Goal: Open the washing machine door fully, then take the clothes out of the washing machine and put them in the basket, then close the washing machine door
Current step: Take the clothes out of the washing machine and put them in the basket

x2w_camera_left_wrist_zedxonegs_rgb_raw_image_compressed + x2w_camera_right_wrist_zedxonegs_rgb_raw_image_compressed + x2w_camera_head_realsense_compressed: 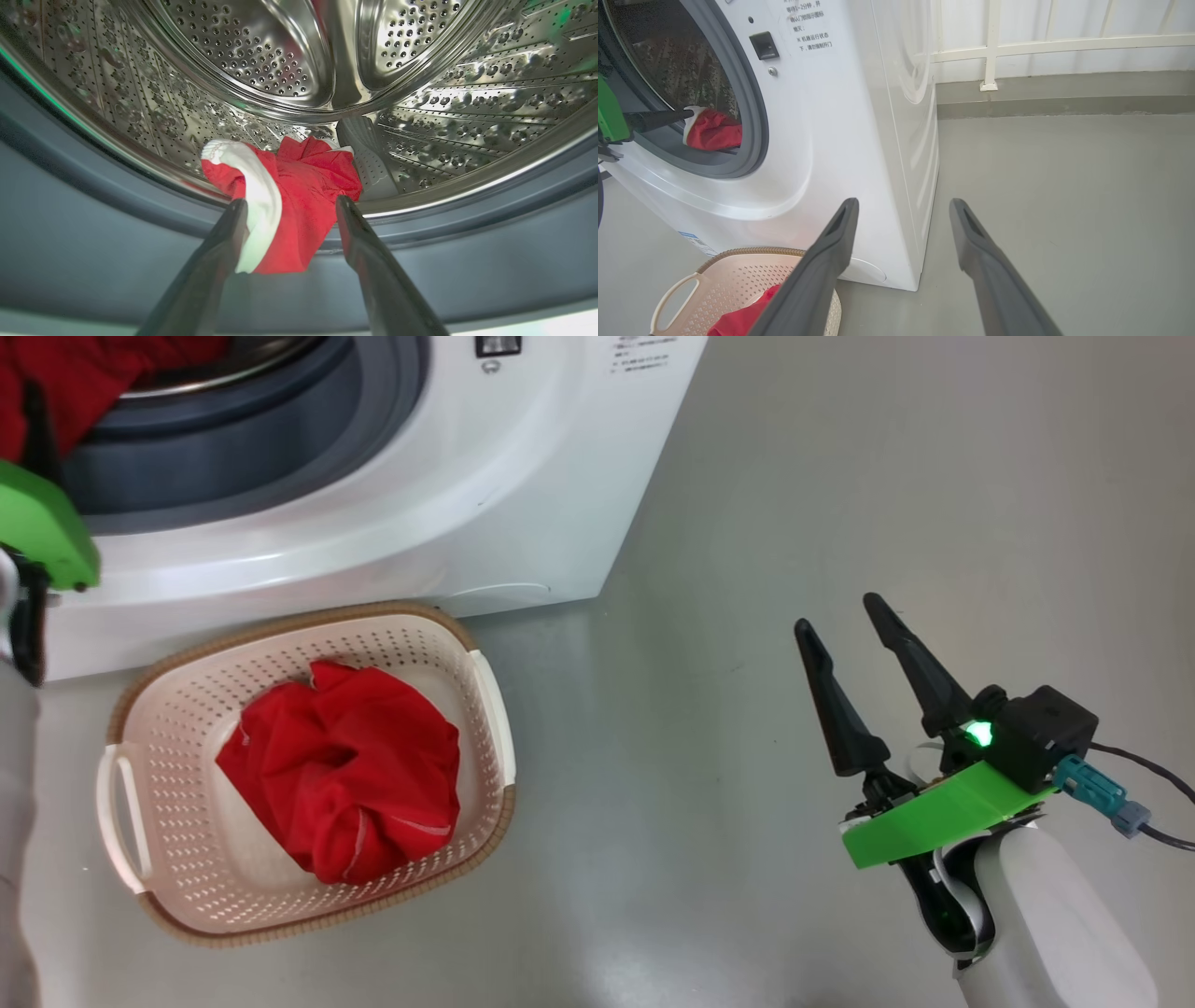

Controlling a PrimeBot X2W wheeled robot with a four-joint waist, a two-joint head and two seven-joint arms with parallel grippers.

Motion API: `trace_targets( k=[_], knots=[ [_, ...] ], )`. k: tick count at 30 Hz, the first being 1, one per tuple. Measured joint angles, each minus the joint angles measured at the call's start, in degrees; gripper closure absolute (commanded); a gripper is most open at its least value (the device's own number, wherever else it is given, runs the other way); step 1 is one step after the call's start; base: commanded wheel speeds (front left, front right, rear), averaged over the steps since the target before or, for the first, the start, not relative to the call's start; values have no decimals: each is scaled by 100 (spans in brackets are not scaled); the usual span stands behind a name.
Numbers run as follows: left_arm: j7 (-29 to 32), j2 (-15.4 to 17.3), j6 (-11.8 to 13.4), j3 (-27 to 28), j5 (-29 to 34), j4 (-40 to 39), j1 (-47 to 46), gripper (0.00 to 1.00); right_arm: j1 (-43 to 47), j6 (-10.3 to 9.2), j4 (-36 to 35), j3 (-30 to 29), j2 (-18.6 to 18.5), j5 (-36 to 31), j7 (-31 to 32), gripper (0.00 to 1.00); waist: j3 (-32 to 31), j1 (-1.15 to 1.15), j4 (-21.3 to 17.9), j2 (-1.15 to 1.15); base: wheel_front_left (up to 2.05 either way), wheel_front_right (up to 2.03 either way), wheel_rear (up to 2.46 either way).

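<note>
washer: i see the white front-loading washing machine with its mouth open; the grey gasket rings the perforated steel drum.
garment at the drum: a red garment with white trim lies on the drum floor at the front and spills over the lip onto the gasket. its long axis runs from inside the drum out toward my left wrist camera, and the white band follows its left edge in that view.
left gripper: my left gripper points into the mouth, fingers spread wide, one on each side of the hanging cloth. the left finger overlaps the white band; i cannot tell if it touches.
basket: the cream basket stands on the grey floor just in front of the washer. its long axis, handle to handle, runs roughly along the machine's front, the right end angled a little closer to it.
garment in the basket: a crumpled red garment covers the middle of the basket floor.
right gripper: my right gripper hangs over bare floor, well apart from the basket, fingers spread and pinching nothing, pointing at the washer's front corner.
</note>
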Motion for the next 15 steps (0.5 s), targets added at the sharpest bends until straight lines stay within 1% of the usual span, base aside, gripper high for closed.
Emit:
trace_targets(
  k=[8, 9, 15],
  knots=[
    [10, 215, 91, -24, 0, 248, -223, 0, -71, 0, 20, 132, 16, 0, 0, 0, 119, 0, -150, 0, 0, 0, 0],
    [15, 281, 98, -30, 0, 270, -255, 0, -95, 0, 22, 191, 23, 0, 0, 0, 151, 0, -191, 0, 0, 0, 0],
    [165, 463, 127, -41, -10, 346, -335, 0, -210, 0, 13, 254, 62, 0, 0, 0, 245, 0, -321, 0, 0, 0, 0]
  ],
)
